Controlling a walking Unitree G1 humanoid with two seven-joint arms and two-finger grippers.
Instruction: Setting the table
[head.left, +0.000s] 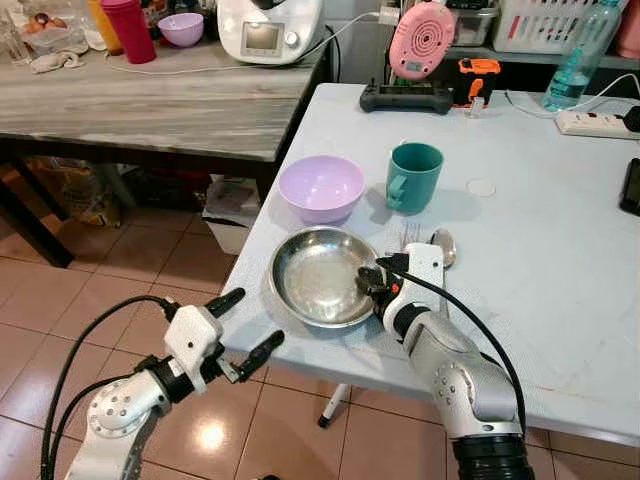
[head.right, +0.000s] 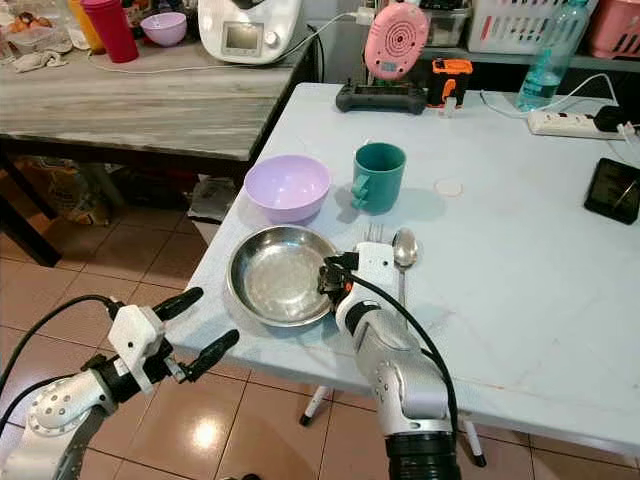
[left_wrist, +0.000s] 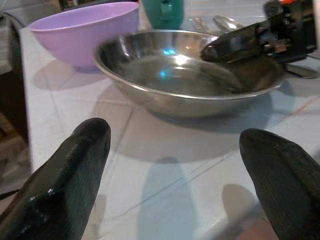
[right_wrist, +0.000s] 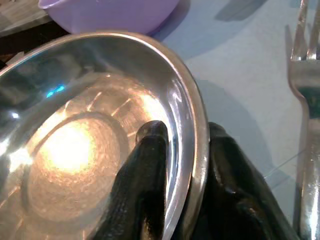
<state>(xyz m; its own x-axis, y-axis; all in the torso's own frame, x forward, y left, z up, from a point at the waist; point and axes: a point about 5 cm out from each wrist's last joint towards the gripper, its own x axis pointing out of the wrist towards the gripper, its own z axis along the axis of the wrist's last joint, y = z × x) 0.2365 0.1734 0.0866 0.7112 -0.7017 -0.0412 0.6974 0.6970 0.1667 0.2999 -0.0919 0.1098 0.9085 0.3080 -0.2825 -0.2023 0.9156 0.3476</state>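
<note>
On the worktop (head.left: 560, 240), right tool (head.left: 372, 283) pinches steel bowl (head.left: 318, 275) rim; left tool (head.left: 243, 328) hangs open. Thin rim grip may slip, striking fork (head.left: 408, 236).

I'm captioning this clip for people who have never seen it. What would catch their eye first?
Most striking is the right gripper pinching the rim of the shiny steel bowl at the near edge of the pale blue table, one finger inside, one outside. Behind the bowl stand a lilac bowl and a teal mug, with a fork and spoon alongside. The left gripper hovers open just over the table's near edge.
</note>
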